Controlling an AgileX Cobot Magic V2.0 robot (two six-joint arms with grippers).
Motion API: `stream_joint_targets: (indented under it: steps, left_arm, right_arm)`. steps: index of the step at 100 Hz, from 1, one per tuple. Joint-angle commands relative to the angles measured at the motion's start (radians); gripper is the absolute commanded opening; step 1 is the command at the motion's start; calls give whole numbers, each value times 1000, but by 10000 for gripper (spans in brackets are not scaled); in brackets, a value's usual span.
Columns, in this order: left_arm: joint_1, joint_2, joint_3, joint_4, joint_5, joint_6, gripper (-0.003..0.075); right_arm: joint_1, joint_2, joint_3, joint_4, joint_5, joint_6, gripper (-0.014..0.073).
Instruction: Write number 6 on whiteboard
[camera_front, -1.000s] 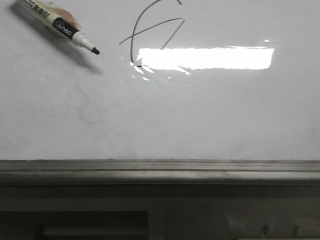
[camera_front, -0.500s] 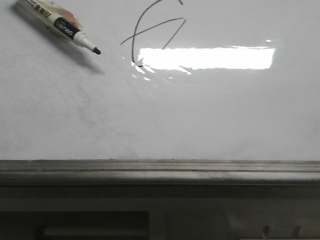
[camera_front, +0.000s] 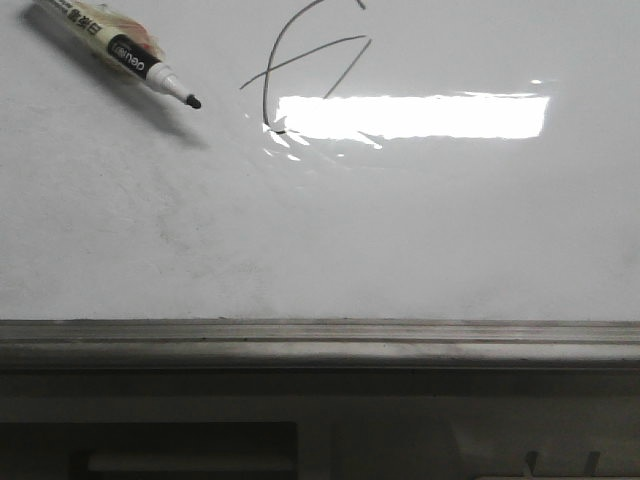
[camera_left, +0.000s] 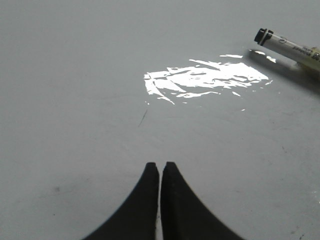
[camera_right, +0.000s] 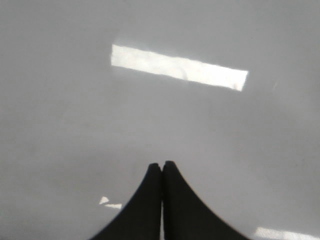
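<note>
- On my front camera, the thin black hand-drawn number 6 (camera_front: 300, 65) sits at the far middle of the large glossy white whiteboard (camera_front: 330, 240), touching the bright glare.
- A white marker pen with a black tip (camera_front: 120, 52) lies uncapped at far left.
- My left gripper (camera_left: 159, 170) and right gripper (camera_right: 161, 169) both have their fingers pressed together, holding nothing.

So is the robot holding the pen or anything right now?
No, nothing is held. The left gripper and the right gripper are both shut on nothing, and the marker lies loose on the whiteboard.
</note>
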Motion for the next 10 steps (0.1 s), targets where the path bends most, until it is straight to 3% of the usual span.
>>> stream_joint_targets:
  steps: [1,10]
  left_arm:
    - [-9,-31,48,-6,-74,-9,-20]
    - [-9,-31,48,-6,-74,-9,-20]
  right_arm:
    - [-4,-19,23,-9,-77,2,-65]
    - [-4,-19,23,-9,-77,2,-65]
